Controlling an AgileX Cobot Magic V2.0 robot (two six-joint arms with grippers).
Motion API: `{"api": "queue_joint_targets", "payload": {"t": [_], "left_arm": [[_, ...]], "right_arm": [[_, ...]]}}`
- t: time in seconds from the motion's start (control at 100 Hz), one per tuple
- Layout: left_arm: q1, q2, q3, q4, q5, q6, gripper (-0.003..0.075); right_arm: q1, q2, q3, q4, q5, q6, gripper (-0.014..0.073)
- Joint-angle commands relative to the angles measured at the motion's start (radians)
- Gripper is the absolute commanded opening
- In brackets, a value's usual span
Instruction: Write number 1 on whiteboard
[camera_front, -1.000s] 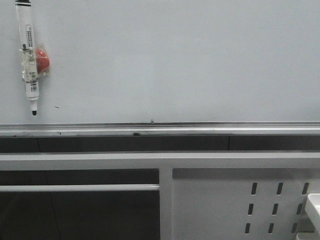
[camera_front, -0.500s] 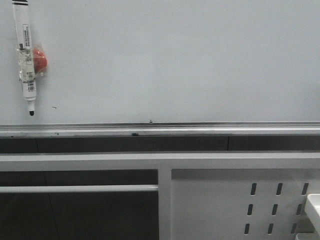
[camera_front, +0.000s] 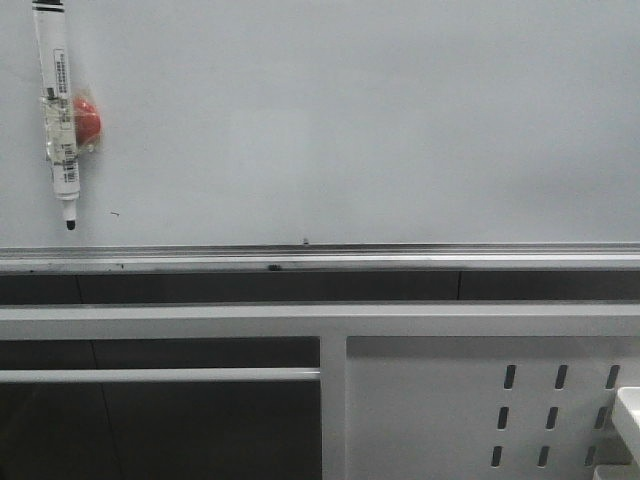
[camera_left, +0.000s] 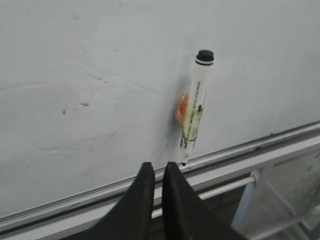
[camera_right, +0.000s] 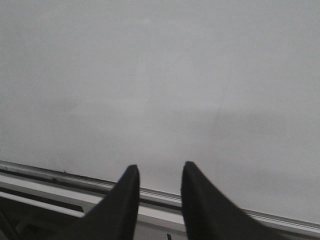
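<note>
Front view: marker (camera_front: 58, 115) hangs upright on whiteboard (camera_front: 380, 120), tip down.

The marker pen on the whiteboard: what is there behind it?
Behind the marker pen a red round piece shows, against the whiteboard. The pen covers part of it, so how they are joined cannot be seen.

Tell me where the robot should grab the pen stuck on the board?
Probably the pen barrel's bare upper part, above the red magnet. It hangs nearly upright, tip down, flat on the whiteboard, so come straight at the board, fingers closing from its left and right sides.
</note>
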Motion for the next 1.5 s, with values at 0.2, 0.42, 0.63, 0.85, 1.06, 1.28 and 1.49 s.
{"api": "queue_joint_targets", "payload": {"t": [0.2, 0.42, 0.63, 0.85, 1.06, 1.28, 1.49], "left_arm": [[-0.199, 0.241, -0.043, -0.078, -0.146, 0.004, 0.0432], [-0.353, 0.356, -0.041, -0.093, -0.43, 0.004, 0.0406], [-0.461, 0.502, -0.041, -0.158, -0.632, 0.004, 0.0406], [-0.48, 0.611, -0.041, -0.252, -0.743, 0.0, 0.0406], [-0.48, 0.645, -0.041, -0.252, -0.787, -0.036, 0.0405], [-0.48, 0.656, -0.051, -0.252, -0.832, -0.101, 0.037], [-0.48, 0.692, -0.06, -0.252, -0.826, -0.101, 0.0198]], "right_arm": [[-0.006, 0.163, -0.046, -0.018, -0.113, -0.022, 0.0275], [-0.006, 0.177, -0.046, -0.023, -0.173, -0.023, 0.0275], [-0.006, 0.177, -0.046, -0.059, -0.173, -0.025, 0.0275], [-0.006, 0.177, -0.046, -0.059, -0.173, -0.025, 0.0275], [-0.006, 0.177, -0.046, -0.061, -0.173, -0.025, 0.0275], [-0.006, 0.177, -0.046, -0.061, -0.173, -0.025, 0.0274], [-0.006, 0.177, -0.046, -0.061, -0.173, -0.025, 0.0274]]}}
